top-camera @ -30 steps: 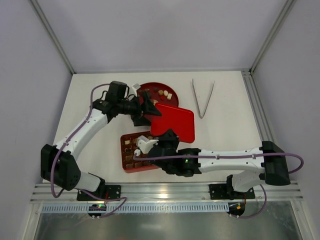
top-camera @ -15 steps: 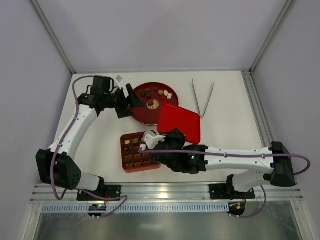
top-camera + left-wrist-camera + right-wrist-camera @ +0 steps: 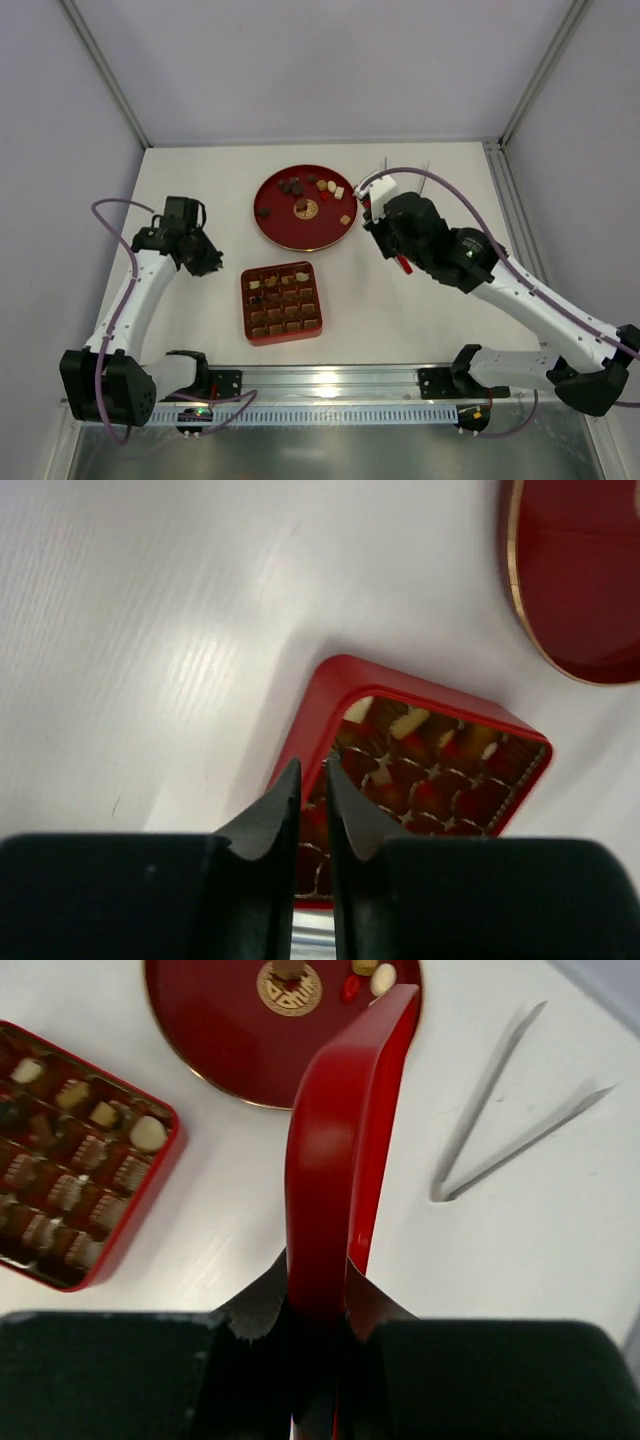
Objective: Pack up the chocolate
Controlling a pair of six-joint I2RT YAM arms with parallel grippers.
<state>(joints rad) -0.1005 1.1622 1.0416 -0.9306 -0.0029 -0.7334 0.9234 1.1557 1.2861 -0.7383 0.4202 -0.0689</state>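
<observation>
Closest to the arm bases: square red box (image 3: 243, 305), flat on the white surface (image 3: 200, 180), lid off, fewer than half of its grid compartments filled with chocolate (image 3: 148, 1132) in dark brown, mid-brown and cream.

Just left of the box, near its far-left corner: left gripper (image 3: 312, 765), pointing toward the box, fingers set nearly together with only a sliver of gap, nothing between them.

Right of the box and farther back: right gripper (image 3: 318, 1270), clenched on the flat red lid (image 3: 340, 1140). Lid held on edge, running straight away from the wrist camera, its far end overlapping the round tray's rim in that view. Seen from above, only a small red sliver of it showing under the arm.

Beyond the box: round red tray (image 3: 285, 228), gold-rimmed, gold emblem at the centre. More chocolate lying loose on it, mostly over the far half, brown and cream pieces mostly bunched close together, a single dark piece off toward the left rim.

Farthest back, right of the tray: metal tongs (image 3: 490, 1095), flat on the surface in a narrow V, joined end nearer the arms, open ends toward the far wall, largely hidden behind the right arm from above.
</observation>
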